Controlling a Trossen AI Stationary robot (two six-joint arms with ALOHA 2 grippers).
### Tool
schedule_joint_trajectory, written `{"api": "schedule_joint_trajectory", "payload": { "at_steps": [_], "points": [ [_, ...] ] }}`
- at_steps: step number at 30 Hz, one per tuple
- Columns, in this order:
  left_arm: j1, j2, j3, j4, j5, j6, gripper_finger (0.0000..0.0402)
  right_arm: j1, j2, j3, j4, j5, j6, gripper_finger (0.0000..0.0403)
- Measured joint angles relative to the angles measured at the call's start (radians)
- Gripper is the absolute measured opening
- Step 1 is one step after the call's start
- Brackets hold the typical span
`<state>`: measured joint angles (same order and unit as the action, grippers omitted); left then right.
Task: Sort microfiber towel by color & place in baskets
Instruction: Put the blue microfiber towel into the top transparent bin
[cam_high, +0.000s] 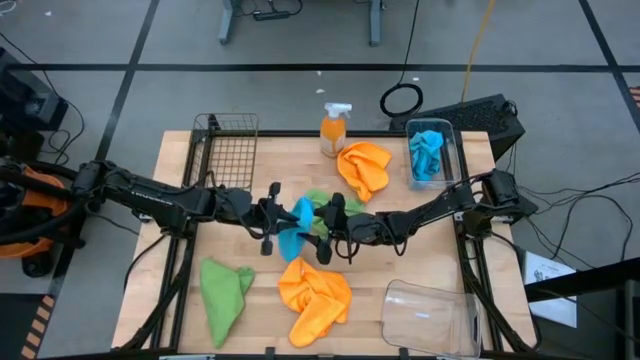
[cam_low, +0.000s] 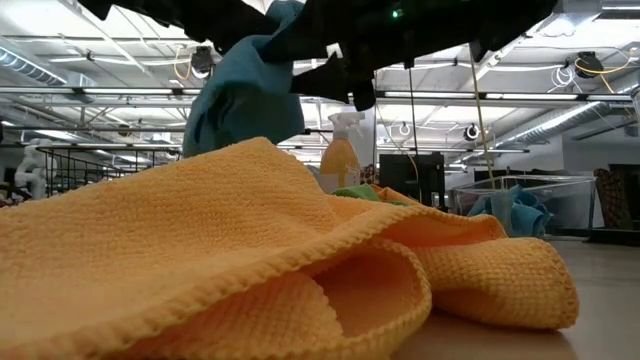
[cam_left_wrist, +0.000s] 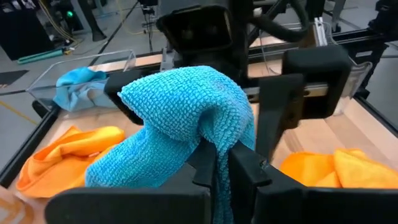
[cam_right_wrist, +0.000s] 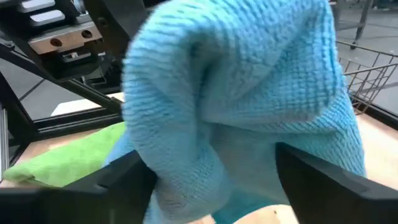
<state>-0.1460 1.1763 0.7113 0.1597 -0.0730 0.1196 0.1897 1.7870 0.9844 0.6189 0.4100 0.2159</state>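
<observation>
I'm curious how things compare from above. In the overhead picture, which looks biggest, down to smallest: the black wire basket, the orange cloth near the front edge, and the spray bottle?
1. Black wire basket and front orange cloth: they cover about the same area, too close to rank.
2. Spray bottle: clearly the smallest.

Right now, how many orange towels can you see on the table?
2: one orange towel beside the spray bottle, one orange towel at the front edge. None seem hidden.

Spray bottle (cam_high: 334, 128) blocks back edge; bare wood free beside wire basket (cam_high: 231, 150).
</observation>
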Motion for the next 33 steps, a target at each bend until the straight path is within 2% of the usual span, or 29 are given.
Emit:
{"api": "schedule_joint_trajectory", "payload": {
  "at_steps": [4, 11, 12, 15, 18, 23, 28, 33],
  "points": [
    [-0.004, 0.000, 0.000, 0.018, -0.002, 0.001, 0.0023, -0.010, 0.000, 0.000, 0.015, -0.045, -0.018, 0.0216],
    [-0.005, 0.000, 0.000, 0.022, -0.003, 0.000, 0.0024, -0.013, 0.000, 0.000, 0.022, -0.080, -0.022, 0.0031],
    [-0.005, 0.000, 0.000, 0.019, -0.003, 0.000, 0.0024, -0.013, 0.000, 0.000, 0.022, -0.080, -0.029, 0.0017],
    [-0.005, 0.000, 0.000, 0.011, -0.003, -0.002, 0.0029, -0.013, -0.004, 0.000, 0.014, -0.080, -0.034, 0.0017],
    [-0.005, 0.000, 0.001, 0.002, -0.002, -0.010, 0.0052, -0.013, -0.026, 0.000, -0.032, -0.079, -0.034, 0.0015],
    [-0.005, 0.000, 0.001, -0.058, -0.026, -0.036, 0.0129, -0.014, -0.101, 0.000, -0.193, -0.066, -0.021, 0.0005],
    [-0.005, 0.000, 0.001, -0.072, -0.089, -0.036, 0.0209, -0.014, -0.210, 0.000, -0.365, -0.003, -0.019, 0.0003],
    [-0.005, 0.000, 0.001, -0.077, -0.162, -0.036, 0.0254, -0.014, -0.334, 0.000, -0.536, 0.088, -0.026, 0.0003]
  ]
}}
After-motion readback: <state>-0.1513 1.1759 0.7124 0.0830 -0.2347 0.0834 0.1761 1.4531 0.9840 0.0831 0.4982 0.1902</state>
